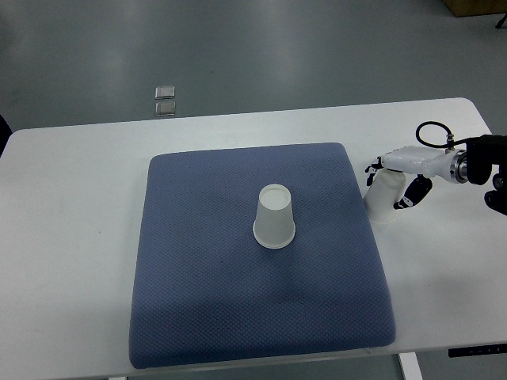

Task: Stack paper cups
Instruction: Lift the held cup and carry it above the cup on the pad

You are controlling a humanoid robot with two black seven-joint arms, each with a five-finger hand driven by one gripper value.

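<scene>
Reaching in from the right edge of the tabletop (71, 237), the right hand (396, 186) wraps its dark-tipped fingers (415, 194) around a white paper cup (383, 198), gripping it from the side. This held cup is just off the right edge of the blue mat (198, 301), over bare white tabletop, and whether its base touches the surface cannot be told. The hand's white shell leads back to a dark wrist with a looped black cable (432, 131) above it. A second cup (274, 216) stands upside down near the middle of the mat, wide rim down and narrow base up, apart from the hand and untouched. The mat is a square, textured pad that covers most of the tabletop's centre, its far-right corner close to the held cup. Beyond the far edge of the tabletop, on the grey floor (277, 47), lie two small pale square objects (165, 100), one just behind the other. The two cups are well apart and not stacked.
</scene>
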